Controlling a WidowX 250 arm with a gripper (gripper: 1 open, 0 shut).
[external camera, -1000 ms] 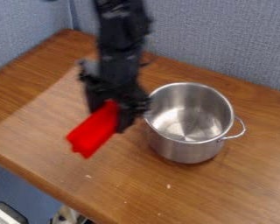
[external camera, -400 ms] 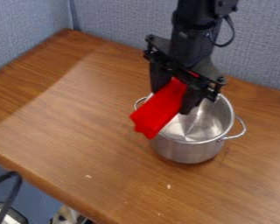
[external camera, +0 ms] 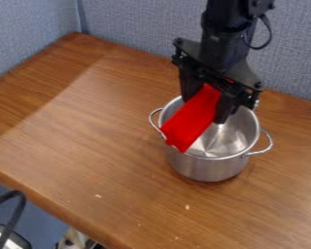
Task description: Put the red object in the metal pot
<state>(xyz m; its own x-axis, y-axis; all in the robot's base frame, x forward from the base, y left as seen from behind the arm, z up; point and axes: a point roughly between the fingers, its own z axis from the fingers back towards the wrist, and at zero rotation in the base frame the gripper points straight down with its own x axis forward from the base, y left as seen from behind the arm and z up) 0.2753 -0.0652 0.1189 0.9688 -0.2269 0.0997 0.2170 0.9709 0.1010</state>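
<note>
Placement phase, carry apparently done, release pending. Pincer [external camera: 213,89] closed on red block [external camera: 190,119], gripping near the upper end. Block tilted, upper end away from camera, lower end towards the near left side of metal pot [external camera: 208,169]. Seen over the pot mouth, partly across the left rim, close to left loop handle [external camera: 155,119]. Cannot tell exact height, nor whether touching the rim. Pot upright on wooden table [external camera: 86,146], right loop handle [external camera: 260,145] well away from the block. Next: shift slightly right to bring the low end inside the rim, lower a bit, then open to drop. Likely trouble: catching the left rim, tipping outward, or nudging the pot if pressed down too early. Best to check clearance at the low end before letting go, then lift straight up.
</note>
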